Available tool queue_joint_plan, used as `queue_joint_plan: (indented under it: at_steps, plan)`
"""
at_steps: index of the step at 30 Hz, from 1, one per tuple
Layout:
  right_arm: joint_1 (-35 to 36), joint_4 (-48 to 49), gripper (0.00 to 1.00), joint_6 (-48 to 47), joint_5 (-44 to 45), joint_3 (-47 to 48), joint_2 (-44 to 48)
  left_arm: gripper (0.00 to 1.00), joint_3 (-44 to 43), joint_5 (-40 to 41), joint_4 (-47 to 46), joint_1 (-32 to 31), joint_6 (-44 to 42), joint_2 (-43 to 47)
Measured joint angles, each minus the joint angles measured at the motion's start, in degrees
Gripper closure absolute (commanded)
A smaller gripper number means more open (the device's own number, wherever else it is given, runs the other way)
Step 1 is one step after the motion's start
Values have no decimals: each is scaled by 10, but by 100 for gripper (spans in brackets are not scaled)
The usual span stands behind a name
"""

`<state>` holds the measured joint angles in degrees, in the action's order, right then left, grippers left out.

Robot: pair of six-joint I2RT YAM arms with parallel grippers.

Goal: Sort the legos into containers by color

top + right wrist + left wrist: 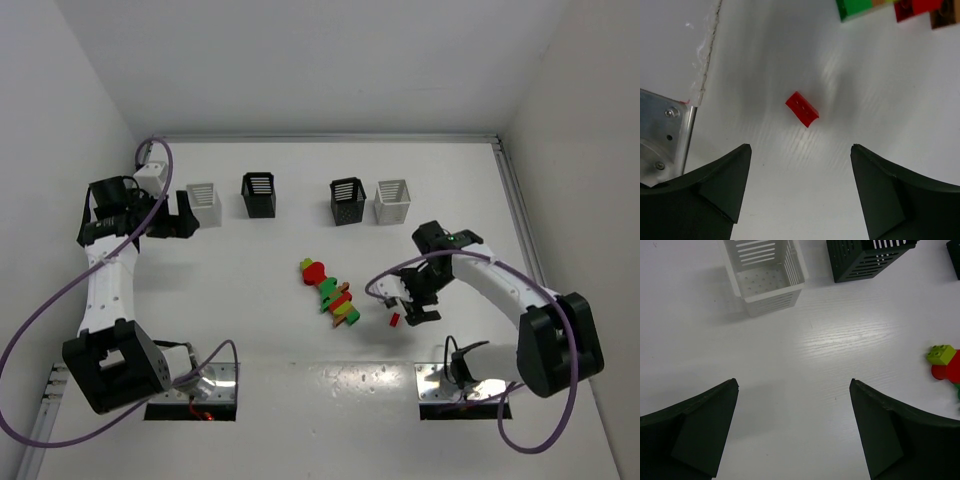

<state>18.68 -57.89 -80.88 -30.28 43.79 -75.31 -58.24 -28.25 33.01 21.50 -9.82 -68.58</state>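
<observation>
Legos (331, 290) are heaped in one small pile of red, green, orange-brown and yellow-green on the table (250, 310); the number in the pile cannot be told. One red brick (802, 109) is seen lying loose just right of the pile, beneath the right gripper (800, 148), whose jaws are spread wide with nothing grasped or touched. Four containers (347, 201) are lined up beyond the pile, two black in the middle and two white at the ends. The left gripper (793, 383) is positioned far left of the pile, jaws fully spread and empty.
</observation>
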Motion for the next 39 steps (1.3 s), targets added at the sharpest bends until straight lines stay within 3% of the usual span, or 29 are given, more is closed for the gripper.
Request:
queue_joint_plan:
  at_steps: [4,12,28,35,39]
  plan:
    - [30,16,29,-85,4,-40,10,0,0,-2,0,0,0,0]
    - [74,64,39,-199,19,-95,41,0,0,-2,0,0,0,-14]
    - [130,132,56,-230,45,-89,-35,0,0,-2,0,0,0,-27]
    - [138,136,57,-231,64,-89,-54,0,0,0,0,0,0,-32]
    - [138,144,64,-231,73,-89,-61,0,0,0,0,0,0,-38]
